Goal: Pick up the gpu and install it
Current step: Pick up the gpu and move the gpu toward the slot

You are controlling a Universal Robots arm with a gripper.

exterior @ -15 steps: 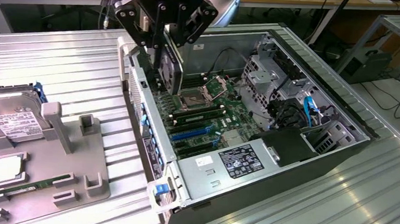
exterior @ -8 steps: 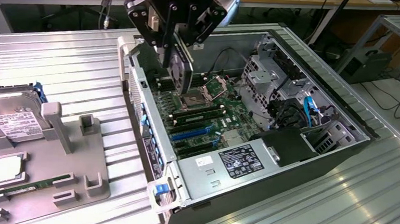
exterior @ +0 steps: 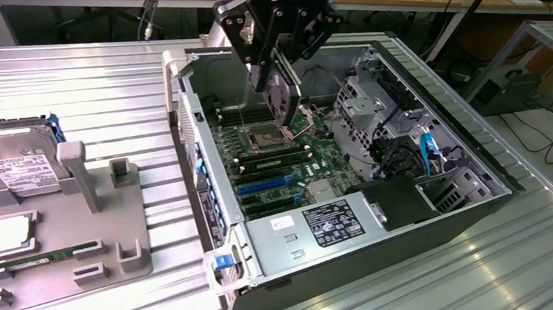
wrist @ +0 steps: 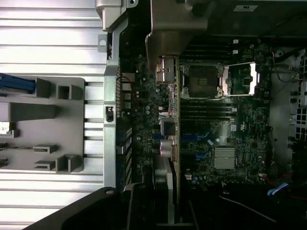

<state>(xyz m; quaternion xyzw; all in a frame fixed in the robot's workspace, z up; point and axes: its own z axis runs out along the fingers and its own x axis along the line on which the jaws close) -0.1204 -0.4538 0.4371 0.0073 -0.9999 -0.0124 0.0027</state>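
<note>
Exterior view, upper centre: gripper partly closed, clamping the gpu by its top edge. Card hangs upright inside the open computer case, above the CPU socket, clear of the motherboard. Wrist view shows the card edge-on.

Risks, as judged:
- Card out of line with the blue slots, lower centre, would jam or scrape contacts.
- Bracket end may snag the rear panel.
- Narrow grip may let the card tilt.

There's the gripper, hanging with its tips pointing straight down, jaws drawn partway in and clamped on the top edge of the upright gpu.
</note>
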